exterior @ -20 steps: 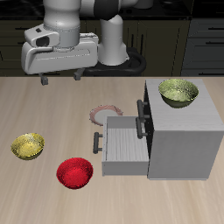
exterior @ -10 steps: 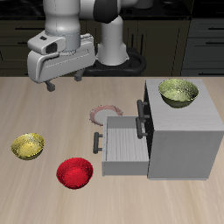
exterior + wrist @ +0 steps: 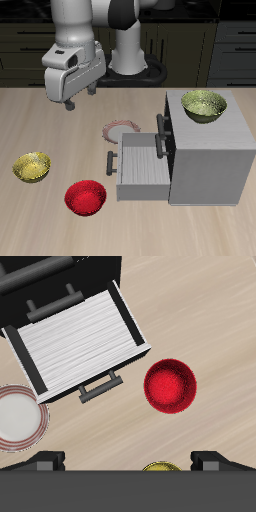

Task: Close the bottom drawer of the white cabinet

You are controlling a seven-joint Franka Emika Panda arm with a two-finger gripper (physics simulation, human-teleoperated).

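Standing on the pale wood-grain table (image 3: 60,120) is the white cabinet (image 3: 210,160), a boxy pale grey-white unit with a flat top and dark-handled drawers on one face. Its bottom drawer (image 3: 140,170), wide and flat-fronted with a short dark bar handle (image 3: 112,163), is pulled well out and shows an empty, pale ribbed floor in the wrist view (image 3: 75,341). The drawer above (image 3: 163,135) sits only slightly proud of the cabinet face.

The white and grey robot arm (image 3: 100,30) rises at the table's back. Its gripper (image 3: 80,96) hangs above the table, well apart from the cabinet and touching nothing; the two dark fingers (image 3: 45,461) stand wide apart with nothing between them.

A shiny olive-gold bowl (image 3: 204,105) rests on the cabinet top. A glossy red bowl (image 3: 86,197) sits near the table's front edge, just beside the open drawer's front. A second yellow-gold bowl (image 3: 31,167) lies farther out from the cabinet. A white plate with a reddish-brown rim (image 3: 122,130) lies behind the drawer front, by its far corner.

No brand marks, labels or legible writing appear on any item.
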